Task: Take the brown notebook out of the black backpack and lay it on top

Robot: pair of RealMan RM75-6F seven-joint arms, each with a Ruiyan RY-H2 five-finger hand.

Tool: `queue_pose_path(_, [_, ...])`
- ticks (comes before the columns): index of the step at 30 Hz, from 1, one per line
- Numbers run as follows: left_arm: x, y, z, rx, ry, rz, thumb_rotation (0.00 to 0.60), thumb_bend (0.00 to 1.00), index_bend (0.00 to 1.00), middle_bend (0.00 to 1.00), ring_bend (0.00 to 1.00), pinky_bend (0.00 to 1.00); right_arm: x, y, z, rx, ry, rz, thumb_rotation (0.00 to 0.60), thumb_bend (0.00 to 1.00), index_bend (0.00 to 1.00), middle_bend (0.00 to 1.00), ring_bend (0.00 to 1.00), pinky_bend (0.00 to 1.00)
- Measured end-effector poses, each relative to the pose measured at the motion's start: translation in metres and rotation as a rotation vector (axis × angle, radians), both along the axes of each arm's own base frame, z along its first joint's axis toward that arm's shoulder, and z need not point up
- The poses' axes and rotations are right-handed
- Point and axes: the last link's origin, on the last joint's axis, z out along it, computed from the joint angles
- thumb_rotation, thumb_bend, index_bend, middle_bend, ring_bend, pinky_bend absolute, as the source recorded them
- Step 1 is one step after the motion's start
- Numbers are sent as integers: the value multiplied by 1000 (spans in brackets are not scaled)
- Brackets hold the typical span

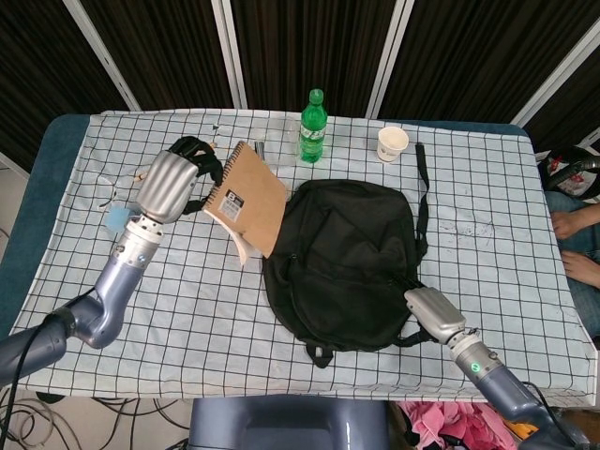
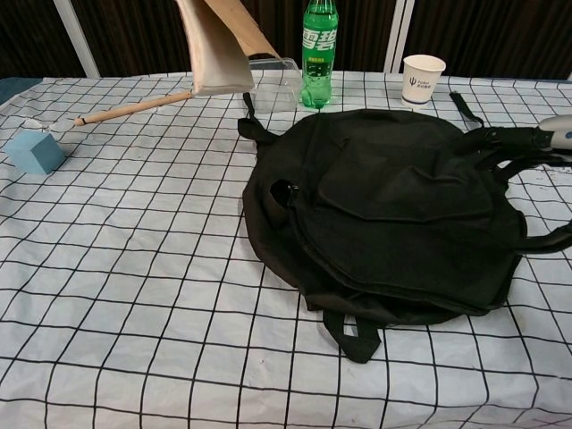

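Both hands grip: left hand (image 1: 172, 185) clasps the notebook (image 1: 247, 199) aloft, right hand (image 1: 431, 314) clutches the backpack (image 1: 345, 258) edge.

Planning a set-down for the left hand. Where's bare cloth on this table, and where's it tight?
Bare cloth: the whole near strip in front of the black backpack, and the near-left stretch this side of the blue cube. Also the far-right corner beyond the paper cup. Crowded: the far edge, where the wooden stick, clear container and green bottle sit under the raised brown notebook.

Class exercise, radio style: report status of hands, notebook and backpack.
Left hand holds brown notebook aloft, left of black backpack. Right hand at backpack's edge, grip unclear. Top unobstructed.
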Motion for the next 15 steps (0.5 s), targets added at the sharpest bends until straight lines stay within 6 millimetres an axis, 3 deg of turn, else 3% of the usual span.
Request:
queue_pose_path(6, [29, 13, -32, -96, -94, 4, 600, 408, 652, 577, 328, 287, -13, -11, 13, -66, 19, -39, 600, 130, 22, 5, 76, 121])
queue_pose_path(10, [53, 13, -72, -220, -205, -5, 600, 408, 652, 574, 328, 287, -26, -17, 27, -129, 38, -80, 600, 131, 21, 6, 76, 121])
queue_pose_path(15, [66, 8, -112, -370, -338, -7, 600, 408, 636, 556, 310, 278, -34, -18, 37, -176, 51, -100, 600, 131, 21, 6, 76, 121])
